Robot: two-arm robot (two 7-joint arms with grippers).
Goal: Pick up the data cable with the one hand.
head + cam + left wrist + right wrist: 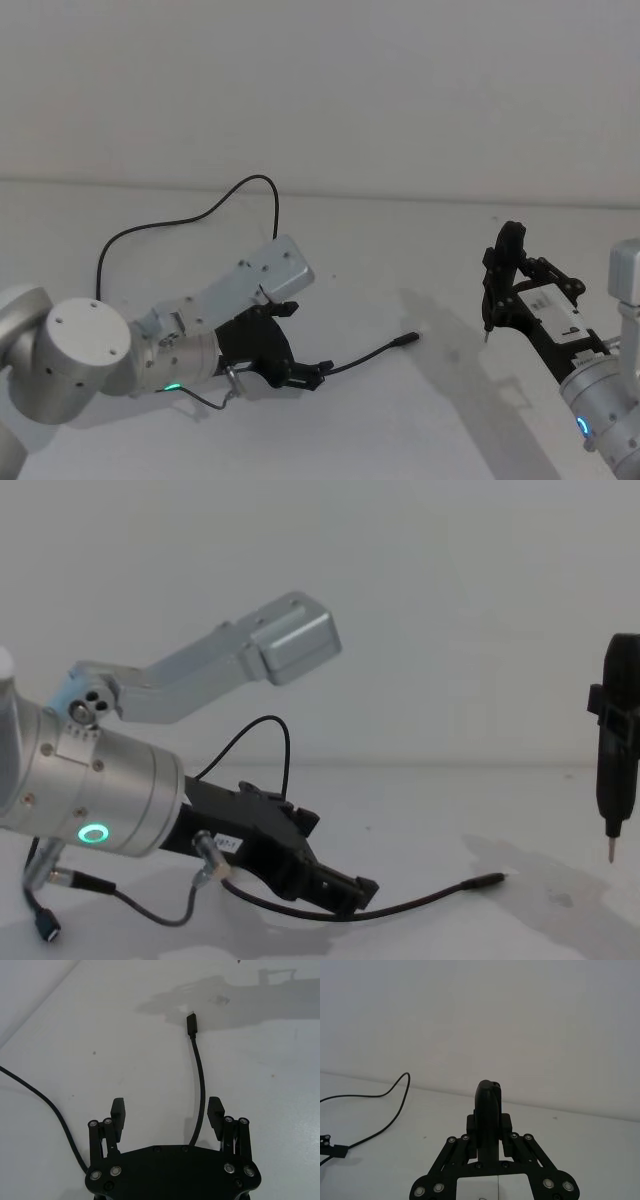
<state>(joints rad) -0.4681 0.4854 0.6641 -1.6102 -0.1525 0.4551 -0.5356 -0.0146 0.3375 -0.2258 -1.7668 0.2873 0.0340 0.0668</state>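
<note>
White tabletop (400,250) under everything. The left gripper (166,1110) sits low over it, fingers (118,1110) spread either side of the data cable (201,1075), which lies flat, plug (192,1024) beyond. The right gripper (489,1127), well apart, clamps a black pen-shaped tool (620,750) — its white label (485,1187) is unreadable.

This looks like a robotics lab or test station. A plain white tabletop (420,250) meets a bare pale wall (320,80) along its far edge. On the tabletop lies a single thin black data cable (203,1080). Two machined silver arms reach over the tabletop. The left arm (100,780) has a glowing green ring light (94,833) behind its black left pincer (166,1106), which hangs low above the tabletop. The right pincer (489,1125), higher above the tabletop, is clamped on a black pen-shaped tool (487,1095) with a metal tip.
</note>
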